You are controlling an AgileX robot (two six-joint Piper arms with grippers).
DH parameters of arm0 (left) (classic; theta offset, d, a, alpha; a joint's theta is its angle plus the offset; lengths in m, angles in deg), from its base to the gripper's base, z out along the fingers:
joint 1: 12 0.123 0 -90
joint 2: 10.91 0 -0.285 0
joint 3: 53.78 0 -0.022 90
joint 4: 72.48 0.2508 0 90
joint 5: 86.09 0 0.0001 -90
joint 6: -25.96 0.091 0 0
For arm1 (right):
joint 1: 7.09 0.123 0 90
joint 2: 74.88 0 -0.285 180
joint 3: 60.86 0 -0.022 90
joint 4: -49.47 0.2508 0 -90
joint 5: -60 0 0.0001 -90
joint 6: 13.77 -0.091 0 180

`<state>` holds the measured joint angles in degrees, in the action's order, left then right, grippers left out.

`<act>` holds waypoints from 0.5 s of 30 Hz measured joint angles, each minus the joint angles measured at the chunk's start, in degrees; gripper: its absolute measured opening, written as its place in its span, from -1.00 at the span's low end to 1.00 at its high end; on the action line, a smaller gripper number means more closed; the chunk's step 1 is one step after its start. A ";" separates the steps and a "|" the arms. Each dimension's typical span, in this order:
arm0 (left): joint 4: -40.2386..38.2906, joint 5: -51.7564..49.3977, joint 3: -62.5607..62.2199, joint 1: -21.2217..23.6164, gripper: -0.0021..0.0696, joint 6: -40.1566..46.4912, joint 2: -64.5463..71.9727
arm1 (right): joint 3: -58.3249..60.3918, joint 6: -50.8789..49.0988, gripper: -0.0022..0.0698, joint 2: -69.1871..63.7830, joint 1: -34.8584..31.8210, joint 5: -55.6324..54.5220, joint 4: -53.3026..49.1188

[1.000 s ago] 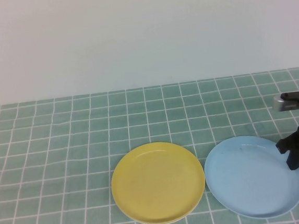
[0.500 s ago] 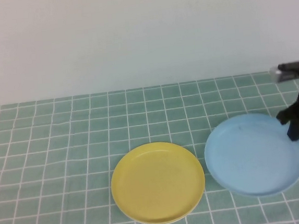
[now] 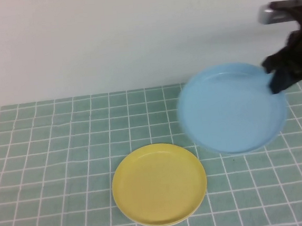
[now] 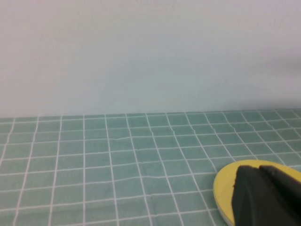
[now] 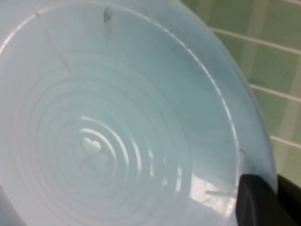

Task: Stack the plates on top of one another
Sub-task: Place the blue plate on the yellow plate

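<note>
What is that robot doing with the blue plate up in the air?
The robot's right claw is pinching the blue plate by its rim and holding it up off the green tiled table, over on the right side. The yellow plate lies flat on the table, near the middle. The blue one probably goes on top of it next. The left claw is raised well above the table and holds nothing that shows here.
</note>
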<state>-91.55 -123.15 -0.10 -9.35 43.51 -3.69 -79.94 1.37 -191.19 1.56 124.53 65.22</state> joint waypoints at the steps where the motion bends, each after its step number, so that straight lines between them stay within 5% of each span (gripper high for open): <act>1: 0.00 0.00 0.11 0.00 -0.95 0.00 0.00 | -0.22 0.00 -0.90 0.12 1.40 0.09 0.81; 9: 4.62 3.65 5.35 0.00 -0.95 0.00 0.00 | -0.24 -0.03 -0.90 -3.34 16.29 -4.38 2.48; 15: 9.46 7.98 9.68 0.00 -0.95 0.00 0.00 | -0.24 -0.51 -0.90 -7.62 19.19 -7.78 1.75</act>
<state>-82.09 -115.16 9.58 -9.35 43.51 -3.69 -80.19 0.86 -198.82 20.75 116.74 66.97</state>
